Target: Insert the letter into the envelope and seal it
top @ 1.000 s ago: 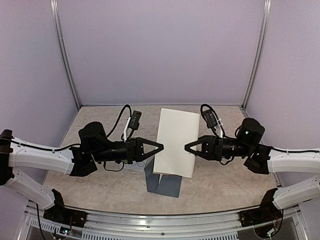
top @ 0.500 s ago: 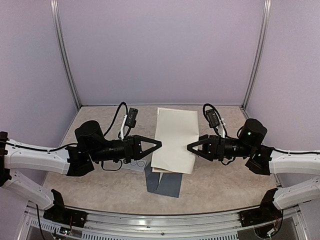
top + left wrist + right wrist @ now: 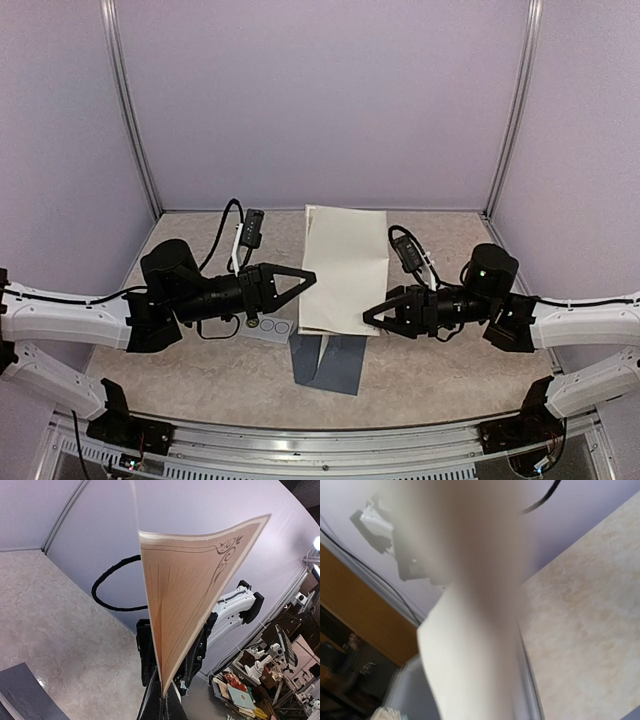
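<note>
The envelope lies flat on the table, dark slate, towards the front edge between the two arms. Above it and a little beyond, the letter hangs in the air, a cream sheet whose near edge hides the envelope's far end. The left gripper comes in from the envelope's left and is clamped tight on the sheet's left edge. In its wrist view the paper rises edge-on out of the fingers, showing ruled lines and a curled ornament in one corner. The right gripper reaches from the envelope's right to the sheet's near right corner, but I cannot tell whether it pinches the paper or merely stands against it; its own camera gives only a pale blur. A small white strip with circles lies just off the envelope's far left corner.
</note>
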`<action>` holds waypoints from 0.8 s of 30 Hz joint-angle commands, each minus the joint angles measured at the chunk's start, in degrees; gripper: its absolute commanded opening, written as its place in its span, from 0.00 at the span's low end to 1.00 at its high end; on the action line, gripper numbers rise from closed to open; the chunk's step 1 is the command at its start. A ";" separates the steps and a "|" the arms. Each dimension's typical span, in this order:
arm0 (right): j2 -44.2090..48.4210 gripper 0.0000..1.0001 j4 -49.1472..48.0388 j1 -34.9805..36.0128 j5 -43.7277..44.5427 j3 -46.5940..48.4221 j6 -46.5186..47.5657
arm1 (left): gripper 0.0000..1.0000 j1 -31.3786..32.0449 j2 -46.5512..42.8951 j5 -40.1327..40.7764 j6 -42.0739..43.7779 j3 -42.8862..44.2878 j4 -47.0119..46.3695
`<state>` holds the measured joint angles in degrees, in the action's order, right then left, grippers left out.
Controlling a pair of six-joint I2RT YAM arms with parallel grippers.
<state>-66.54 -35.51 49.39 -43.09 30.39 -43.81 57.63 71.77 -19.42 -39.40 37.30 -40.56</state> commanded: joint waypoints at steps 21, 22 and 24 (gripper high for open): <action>1.62 0.54 -1.59 -0.32 5.02 2.39 2.48 | 0.00 -1.93 -2.72 -7.88 0.99 -1.24 2.21; 1.94 0.45 -2.23 -0.71 5.57 2.31 2.31 | 0.00 -1.93 -2.50 -8.93 0.95 -1.12 2.24; 2.52 0.00 -3.57 -1.44 6.39 2.14 1.93 | 0.00 -1.83 -2.12 -10.36 0.82 -0.94 2.26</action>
<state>-66.17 -35.94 49.43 -39.90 31.22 -41.63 55.83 69.60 -24.69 -39.33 35.92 -38.63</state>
